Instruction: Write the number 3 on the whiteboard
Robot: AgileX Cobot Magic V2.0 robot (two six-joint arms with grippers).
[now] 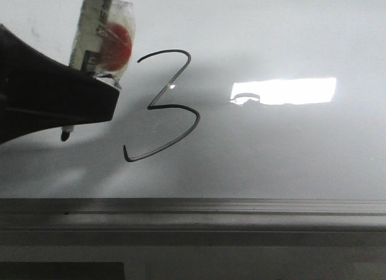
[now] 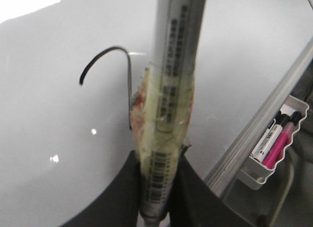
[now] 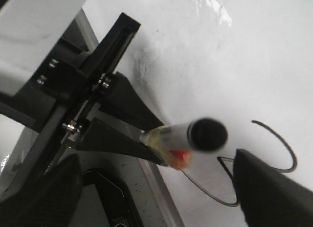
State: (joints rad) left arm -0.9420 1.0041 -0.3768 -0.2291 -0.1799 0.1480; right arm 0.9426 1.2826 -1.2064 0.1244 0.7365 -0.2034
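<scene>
From the front, the whiteboard [image 1: 289,153] fills nearly the whole view, with its grey metal edge rail [image 1: 241,215] running along the near side. The number 3 [image 1: 166,105] stands complete in thin black line near the board's middle, angular at the top with a long sweeping lower curve. Just beside the numeral, on its left, the left gripper [image 1: 90,90] is clamped on a marker [image 1: 90,35] (its barrel wrapped in clear tape with a red patch showing through), and the marker's black tip [image 1: 64,136] pokes out below the dark fingers, apart from the 3's strokes. A bright rectangular glare [image 1: 283,91] lies to the right of the numeral. In the left wrist view, the left gripper [image 2: 157,188] closes around the marker [image 2: 168,90], whose barcode label faces the camera; part of the number 3 [image 2: 117,70] curves beside the barrel on the whiteboard [image 2: 49,114]. Beyond the edge rail [image 2: 259,134] hangs a small tray [image 2: 257,170] holding a pink marker [image 2: 281,144] and another pen. In the right wrist view, the left gripper [image 3: 122,134] and its marker [image 3: 195,136] appear next to the number 3 [image 3: 259,158] on the whiteboard [image 3: 220,65]; the right gripper [image 3: 161,197] shows two dark fingers [image 3: 274,188] set wide apart with nothing between them.
</scene>
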